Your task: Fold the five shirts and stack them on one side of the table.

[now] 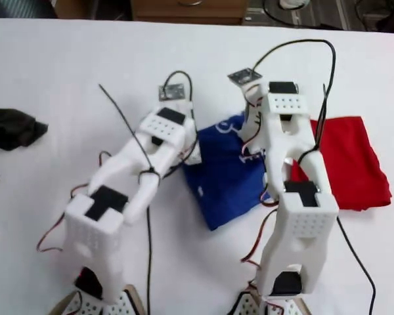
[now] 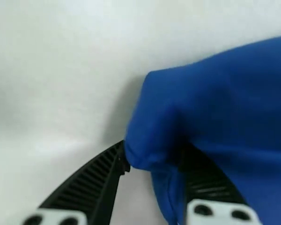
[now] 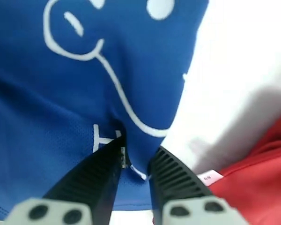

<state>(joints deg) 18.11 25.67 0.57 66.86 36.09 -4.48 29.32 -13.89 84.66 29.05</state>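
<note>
Two sets of jaws, both clamped on the blue shirt (image 1: 223, 180). Left gripper (image 2: 152, 166): jaws part-closed around a bunched edge fold. Cloth fills the gap and drapes over one finger. The fold looks raised off the table (image 1: 65, 65), with shadow under it. Right gripper (image 3: 136, 161): jaws nearly together, pinching a small ridge of cloth just beside the white print (image 3: 117, 93), near the edge of the blue shirt that faces the red shirt (image 3: 262, 173).

Outward, in the high view: the left arm is at the blue shirt's far side from the red one, and the right arm is over the side near it. The blue shirt lies mid-table, rumpled, not yet a neat fold. The red shirt lies flat just beside it, with a strip of bare table between them in the right wrist view. A black shirt (image 1: 10, 128) sits crumpled, well apart from the blue shirt on the side opposite the red.

Handling, my read:
- **Weight and stiffness:** light, limp, fine mesh knit with no stiffness, so it sags from any pinch point and anything unheld trails.
- **Where to hold:** needs two holds spread along one edge, ideally corners or hem where the cloth is doubled. A mid-panel pinch like the right one may catch only the top layer and slide out.
- **Fragility:** not fragile.
- **Risks:** likely drags easily on the smooth table. Lifting too high could undo whatever fold exists.
</note>
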